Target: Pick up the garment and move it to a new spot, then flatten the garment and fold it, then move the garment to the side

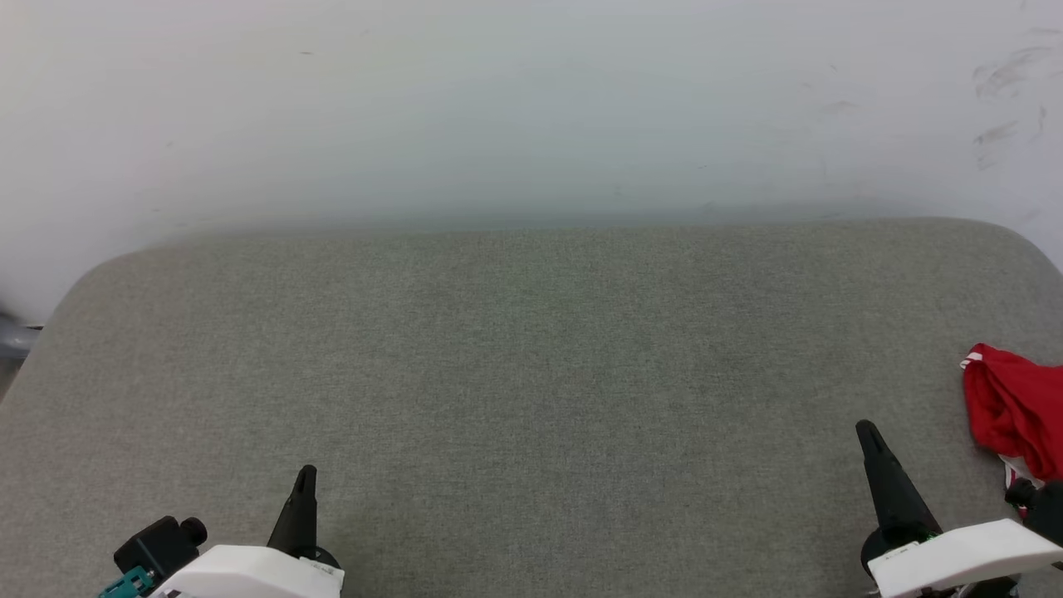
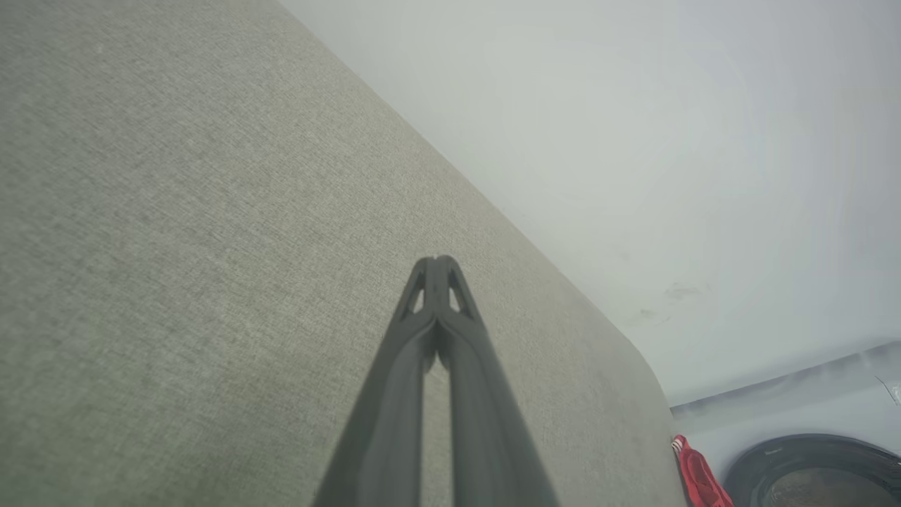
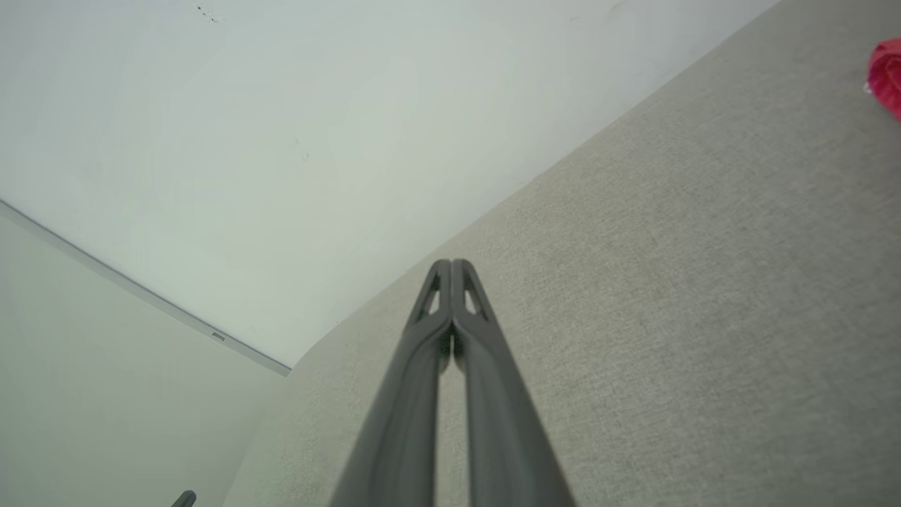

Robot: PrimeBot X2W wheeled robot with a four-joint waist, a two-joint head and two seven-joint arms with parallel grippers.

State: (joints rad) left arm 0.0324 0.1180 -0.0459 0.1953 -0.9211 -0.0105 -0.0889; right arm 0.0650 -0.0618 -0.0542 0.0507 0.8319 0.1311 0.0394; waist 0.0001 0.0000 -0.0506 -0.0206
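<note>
The red garment (image 1: 1015, 411) lies bunched at the far right edge of the grey padded surface (image 1: 531, 374), with a bit of red-and-white striped trim showing. A sliver of the garment (image 2: 697, 475) hangs at the surface's corner in the left wrist view, and the garment (image 3: 887, 74) peeks in at the top right of the right wrist view. My right gripper (image 1: 866, 429) is shut and empty, a short way left of the cloth. My left gripper (image 1: 306, 472) rests shut and empty at the lower left, far from the garment.
A pale wall (image 1: 531, 108) rises behind the surface's rounded back edge. A dark round object (image 2: 816, 472) stands beyond the surface's corner in the left wrist view. A grey object (image 1: 12, 336) juts in at the left edge.
</note>
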